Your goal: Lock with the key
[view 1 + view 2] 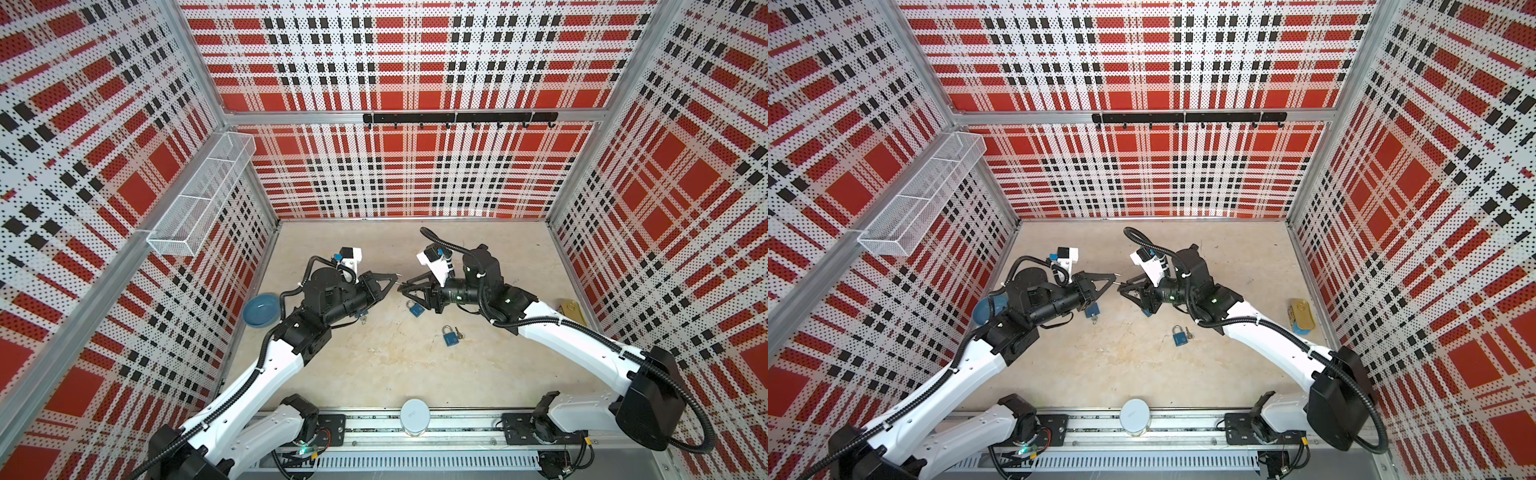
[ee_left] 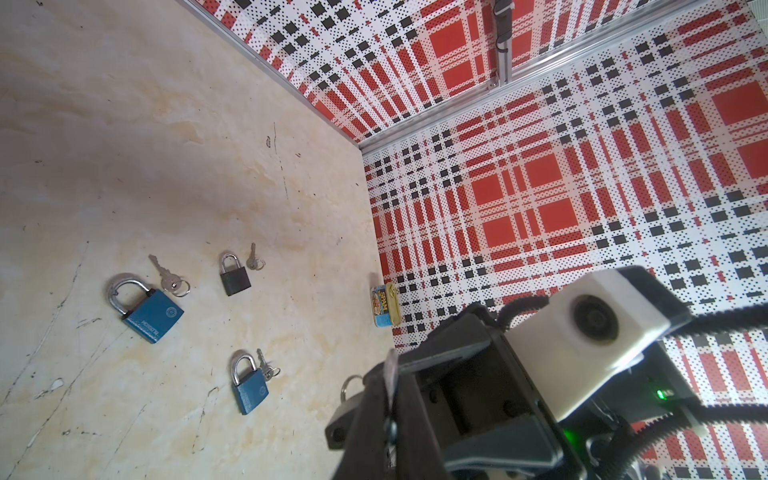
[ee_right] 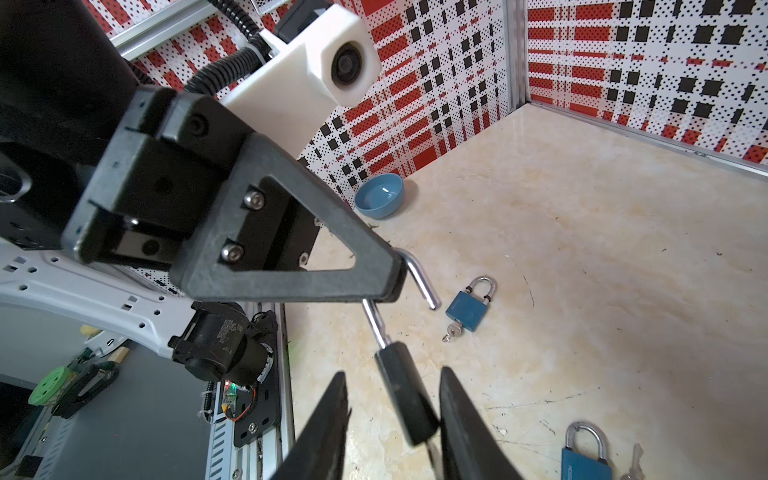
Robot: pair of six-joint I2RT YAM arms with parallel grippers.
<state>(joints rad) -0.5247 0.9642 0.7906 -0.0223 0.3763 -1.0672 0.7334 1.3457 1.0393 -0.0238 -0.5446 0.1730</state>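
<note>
My left jaws are clamped shut on the shackle [image 3: 375, 322] of the lock [image 3: 405, 394], a slim black padlock. I hold it in the air over the middle of the table [image 1: 415, 374], between my two arms. Its long axis runs straight from my left jaws into my right ones, with the shackle end toward my left and the body end toward my right. The shackle is open. Its free leg [image 3: 420, 282] pokes out past my left jaws, clear of the body.

My right jaws stand partly apart, one on each side of the body. A gap shows on at least one side, so they do not grip it. I cannot tell whether this lock has a key in it.

On the table almost beneath my right jaws lies a big blue lock [image 1: 417, 308] with a key [image 2: 166, 274] just beside it. Nearer my base lies a small blue lock [image 1: 450, 336], with its own key alongside. A second black lock [image 2: 235, 274] lies farther off toward the tin [image 2: 386, 303], which sits by the right wall. A third blue lock [image 3: 469, 307] lies under my left arm with a key at its keyhole end. A blue bowl [image 1: 259, 311] sits by the left wall.
</note>
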